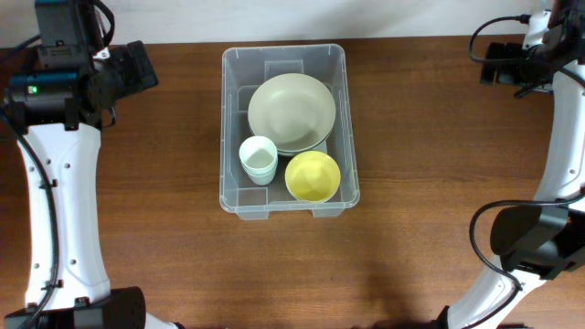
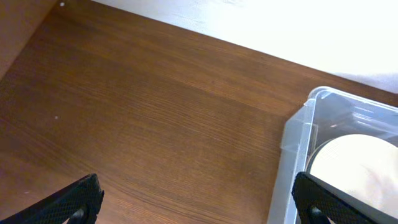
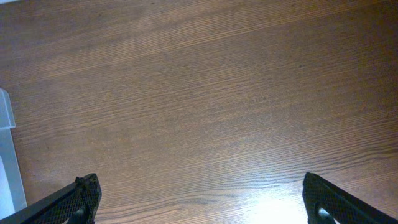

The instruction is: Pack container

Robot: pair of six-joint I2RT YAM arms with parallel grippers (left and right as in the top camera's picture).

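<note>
The clear plastic container (image 1: 286, 128) stands mid-table. Inside it are stacked pale green plates (image 1: 292, 112), stacked white cups (image 1: 259, 159) and a yellow bowl (image 1: 313, 175). My left gripper (image 1: 137, 66) is at the far left of the table, open and empty; in the left wrist view its fingers (image 2: 199, 202) span bare wood beside the container's corner (image 2: 298, 130), with a plate (image 2: 357, 162) showing inside. My right gripper (image 1: 498, 62) is at the far right, open and empty; in the right wrist view its fingers (image 3: 202, 202) hang over bare wood, the container's edge (image 3: 7, 155) at far left.
The wooden table (image 1: 439, 137) ends at a white wall along the back edge (image 2: 249, 25). Both arm bases stand at the table's front edge.
</note>
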